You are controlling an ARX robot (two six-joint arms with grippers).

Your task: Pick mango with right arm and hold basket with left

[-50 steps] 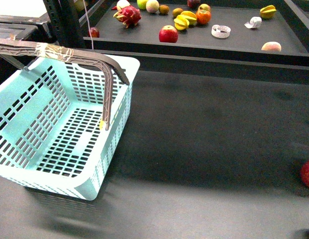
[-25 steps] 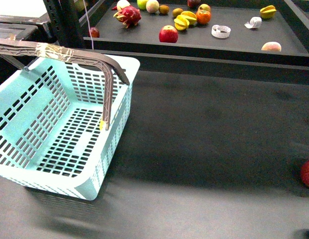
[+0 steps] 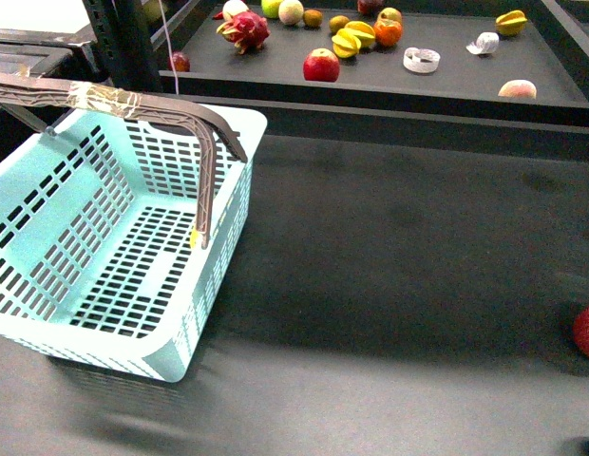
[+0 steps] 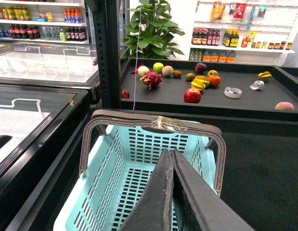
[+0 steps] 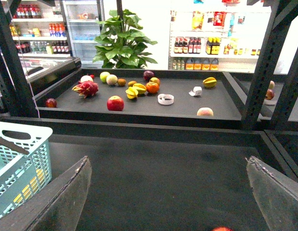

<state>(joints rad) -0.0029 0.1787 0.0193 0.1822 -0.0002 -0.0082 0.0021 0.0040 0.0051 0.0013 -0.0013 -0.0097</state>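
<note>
The pale blue basket stands at the left with its taped brown-grey handles raised. In the left wrist view my left gripper is shut, with nothing seen between its fingers, above the open basket and short of the taped handle. The mango, a pale orange oval, lies at the right end of the back shelf, also in the right wrist view as the mango. My right gripper is open and empty over the dark table, far from the mango. Neither gripper shows in the front view.
The raised back shelf holds a red apple, a dragon fruit, starfruit, an orange fruit and a tape roll. A red fruit lies at the table's right edge. A black post rises behind the basket.
</note>
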